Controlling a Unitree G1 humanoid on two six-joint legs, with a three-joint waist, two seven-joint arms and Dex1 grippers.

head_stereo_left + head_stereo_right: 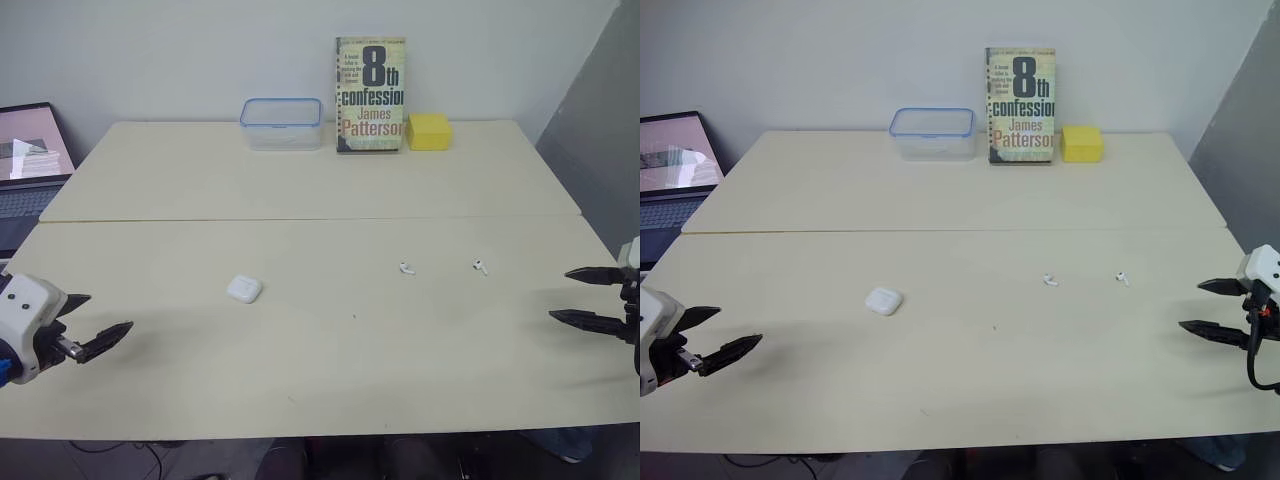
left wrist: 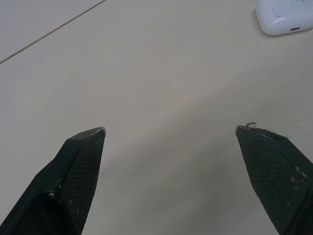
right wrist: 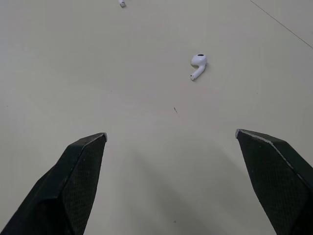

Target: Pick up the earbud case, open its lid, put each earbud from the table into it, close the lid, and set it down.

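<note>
- Head views, task things: the earbud case [image 1: 244, 289] lies flat on the worktop [image 1: 300, 180], left of centre, lid down as far as I can tell. The left earbud [image 1: 406, 268] and the right earbud [image 1: 480, 266] lie loose right of centre, near each other and well apart from the case.
- Head views, arms: my left pincer [image 1: 108, 311] hangs over the near left edge, fingers spread wide, holding nothing. My right pincer [image 1: 559, 294] sits at the near right edge, equally spread and empty. The case lies ahead of the left pincer and inward toward the middle. The left arm is clearly the nearer one for the pickup, and the right arm is nearer the earbuds.
- Head views, surroundings: pale, matte worktop with a seam running across it. At the far edge against the white wall stand a clear container [image 1: 282, 123], an upright book [image 1: 371, 95] and a yellow block [image 1: 429, 131]. An open laptop [image 1: 30, 160] sits off to the left.
- Left wrist view: both fingers wide, bare surface between them. The case sits beyond the tips and off to one side, not in line, so I judge a swing is needed before closing. I cannot tell its long axis.
- Right wrist view: fingers wide, nothing held. The right earbud lies ahead, stem angled, with the left earbud farther off.
</note>
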